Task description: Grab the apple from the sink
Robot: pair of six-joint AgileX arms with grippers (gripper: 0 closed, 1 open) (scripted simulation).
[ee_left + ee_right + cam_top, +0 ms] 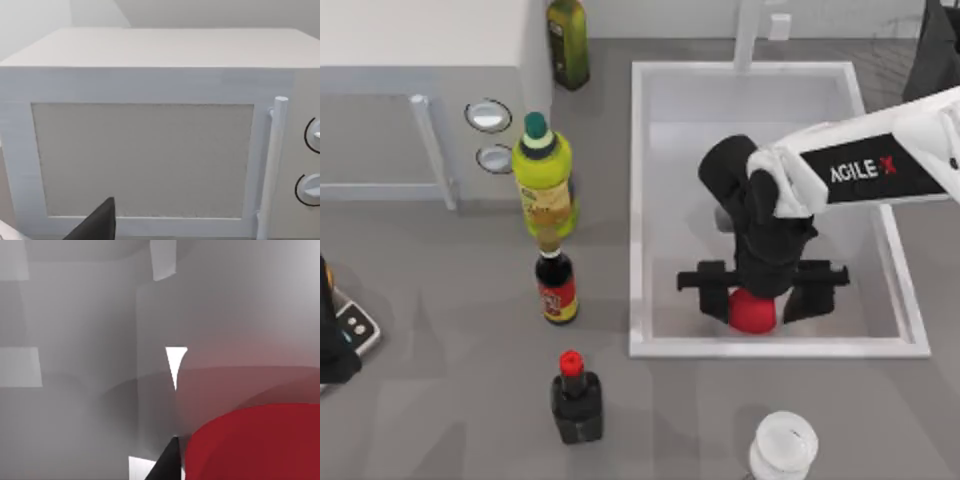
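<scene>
The apple [752,314], a small bright-red lump, lies on the floor of the white sink [638,200], close to the sink's front rim. My right gripper [756,298] reaches down into the sink right over it, open, with a black finger on each side of the apple. In the right wrist view the apple [255,445] looms very near, beside a dark fingertip [167,462]. My left gripper [332,345] is parked at the table's left edge, facing a white microwave [150,150].
The microwave [420,60] stands at the back left. Between it and the sink are a yellow-green bottle [542,185], a dark sauce bottle [556,288], a black red-capped bottle [576,400] and an olive bottle [567,40]. A white round object [783,445] sits in front of the sink.
</scene>
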